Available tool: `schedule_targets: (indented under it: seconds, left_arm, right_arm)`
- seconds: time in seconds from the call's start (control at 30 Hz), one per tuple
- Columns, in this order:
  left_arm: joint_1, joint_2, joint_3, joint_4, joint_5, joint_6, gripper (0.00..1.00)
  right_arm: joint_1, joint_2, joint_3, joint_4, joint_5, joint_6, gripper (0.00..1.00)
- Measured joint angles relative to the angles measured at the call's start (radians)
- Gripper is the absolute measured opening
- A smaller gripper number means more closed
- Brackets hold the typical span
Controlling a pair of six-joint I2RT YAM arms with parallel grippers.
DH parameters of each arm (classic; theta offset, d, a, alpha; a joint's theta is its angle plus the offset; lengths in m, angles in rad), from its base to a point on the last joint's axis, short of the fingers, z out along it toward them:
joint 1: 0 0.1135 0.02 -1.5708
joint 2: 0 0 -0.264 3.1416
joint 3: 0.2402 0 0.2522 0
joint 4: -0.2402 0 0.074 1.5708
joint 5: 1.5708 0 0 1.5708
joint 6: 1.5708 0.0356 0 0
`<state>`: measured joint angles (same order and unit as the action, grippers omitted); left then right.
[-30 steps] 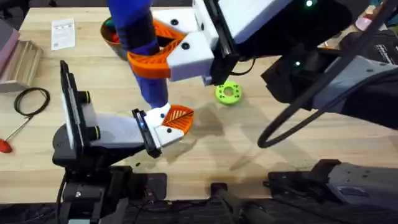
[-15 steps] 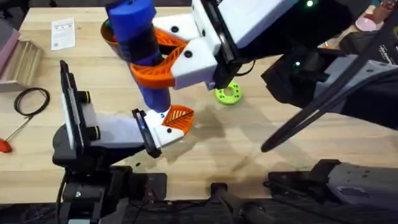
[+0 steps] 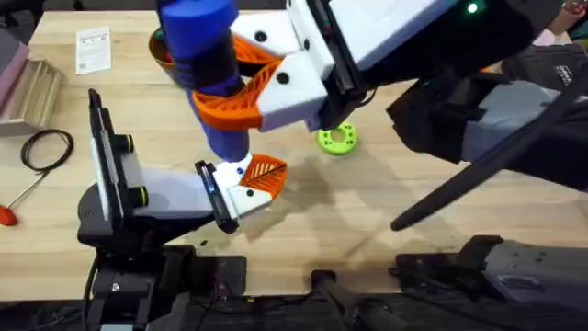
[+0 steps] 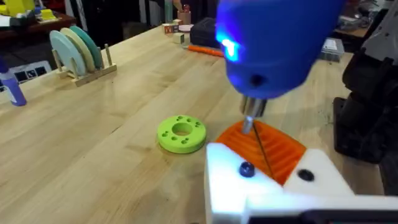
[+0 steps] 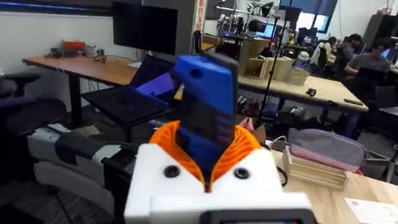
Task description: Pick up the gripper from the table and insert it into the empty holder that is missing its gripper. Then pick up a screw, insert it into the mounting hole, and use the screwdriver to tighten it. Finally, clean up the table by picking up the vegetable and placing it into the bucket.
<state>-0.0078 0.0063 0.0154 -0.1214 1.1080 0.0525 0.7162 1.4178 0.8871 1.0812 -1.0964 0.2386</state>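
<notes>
My right gripper [image 3: 230, 81] reaches in from the right and is shut on the blue screwdriver [image 3: 197, 28], which stands nearly upright. Its silver tip [image 4: 249, 121] comes down on the orange ribbed gripper [image 3: 265, 175], which sits in the white holder [image 3: 237, 187] at the end of my left arm. In the left wrist view the holder [image 4: 267, 186] shows two dark screw heads on its face, just below the orange gripper [image 4: 273, 146]. The right wrist view has the screwdriver [image 5: 205, 106] between orange pads. The bucket [image 3: 158, 51] peeks out behind the screwdriver. The vegetable is hidden.
A bright green disc [image 3: 338, 138] lies right of the holder. At the table's left are a black cable loop [image 3: 46, 147], a red-handled tool [image 3: 7, 213], a wooden rack [image 3: 28, 87] and a paper card [image 3: 92, 48]. Bare wood stretches along the front right.
The right gripper has tilted the screwdriver slightly, so its top end now shows more fully. The tip stays over the orange gripper. The left arm has not moved.
</notes>
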Motion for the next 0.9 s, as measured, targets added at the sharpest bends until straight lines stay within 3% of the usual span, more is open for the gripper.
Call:
schedule_targets:
  seconds: [0.9]
  left_arm:
    - [0.000, 0.000, 0.000, -0.002, 0.007, 0.000, 0.004]
  right_arm:
    - [0.034, 0.001, -0.036, 0.004, 0.000, -0.004, 0.020]
